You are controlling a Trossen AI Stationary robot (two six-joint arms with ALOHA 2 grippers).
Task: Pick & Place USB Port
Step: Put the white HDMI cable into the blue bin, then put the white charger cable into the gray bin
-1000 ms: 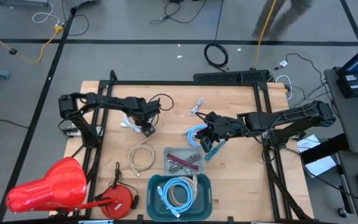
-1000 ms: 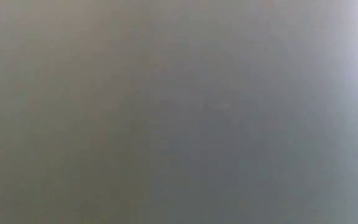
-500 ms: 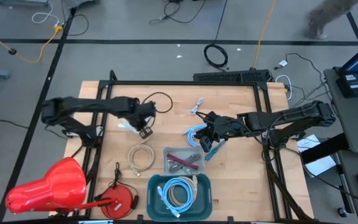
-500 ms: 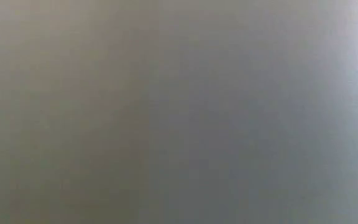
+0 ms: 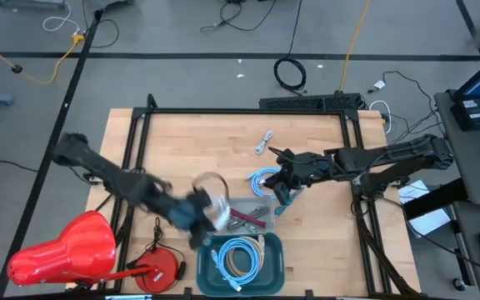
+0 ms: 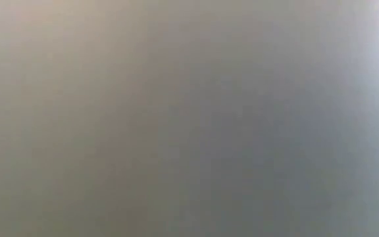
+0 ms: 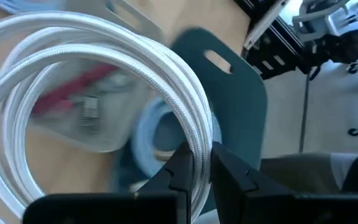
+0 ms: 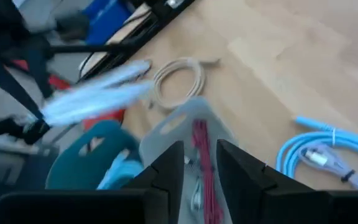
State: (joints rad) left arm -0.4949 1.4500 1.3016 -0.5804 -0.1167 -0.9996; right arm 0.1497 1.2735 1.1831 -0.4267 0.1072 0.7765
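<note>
One white cable coil [image 7: 104,74] is clamped in the left gripper [image 7: 201,163] above the grey tray [image 5: 261,223] and teal bin [image 5: 272,254] — right gripper [image 8: 199,155], jaws slightly parted and empty, hovers beside the blue cable [image 5: 262,178] on the counter [image 5: 223,133].

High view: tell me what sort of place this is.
Probably a robotics lab or workshop. A wooden table in a black metal frame stands on a grey floor with taped lines, cables trailing across it, and sorting bins of coiled cables.
</note>
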